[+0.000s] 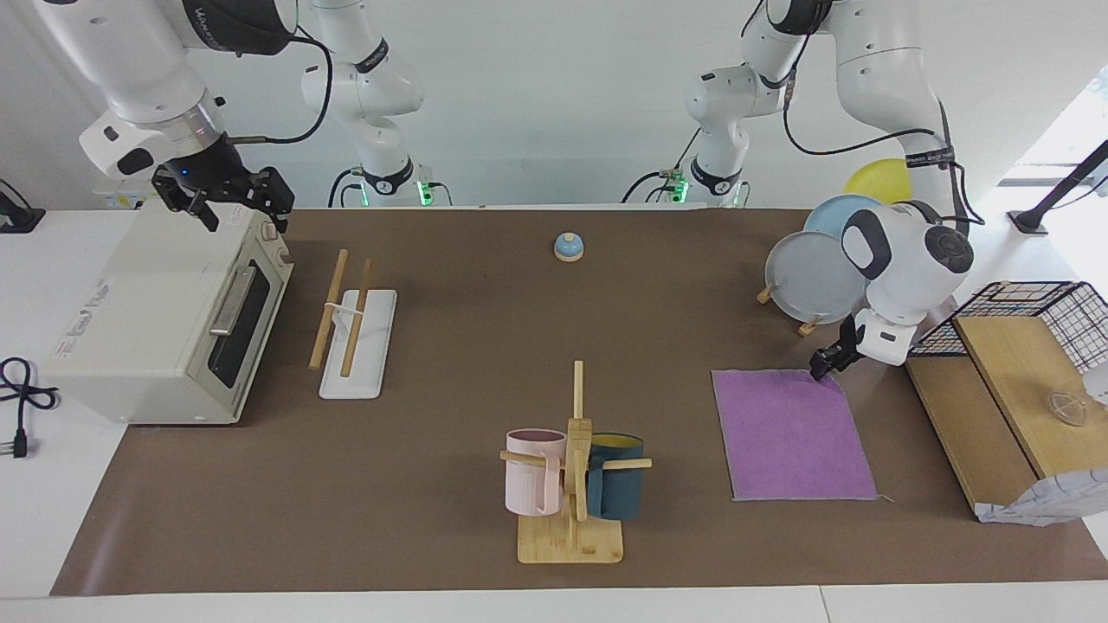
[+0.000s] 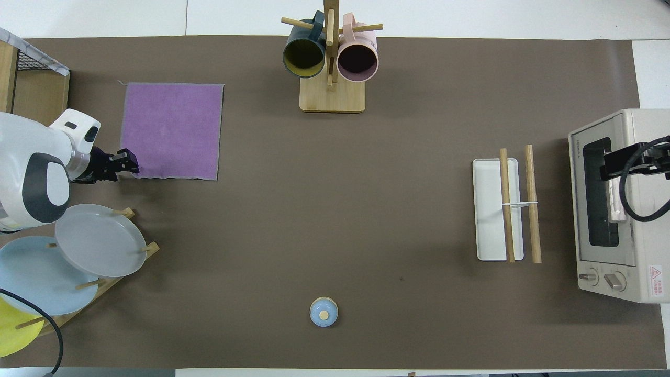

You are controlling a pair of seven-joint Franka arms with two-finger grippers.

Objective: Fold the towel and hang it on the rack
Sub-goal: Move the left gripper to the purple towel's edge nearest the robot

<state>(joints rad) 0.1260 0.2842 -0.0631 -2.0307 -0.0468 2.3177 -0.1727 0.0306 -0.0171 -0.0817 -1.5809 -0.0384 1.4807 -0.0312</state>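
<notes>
The purple towel (image 1: 792, 437) lies flat and unfolded on the brown mat at the left arm's end of the table; it also shows in the overhead view (image 2: 172, 131). My left gripper (image 1: 824, 365) is down at the towel's corner nearest the robots, at the edge toward the wooden shelf (image 2: 127, 161). The rack (image 1: 359, 346), a white base with two light-wood rods, stands beside the toaster oven at the right arm's end (image 2: 489, 209). My right gripper (image 1: 229, 197) waits open and empty above the toaster oven (image 2: 628, 159).
A toaster oven (image 1: 164, 311) stands at the right arm's end. A bamboo mug tree (image 1: 571, 484) with two mugs stands at the mat's edge farthest from the robots. A plate stand (image 1: 809, 277) and a wire basket on wood (image 1: 1021, 346) flank the left gripper. A small blue bell (image 1: 569, 247) sits near the robots.
</notes>
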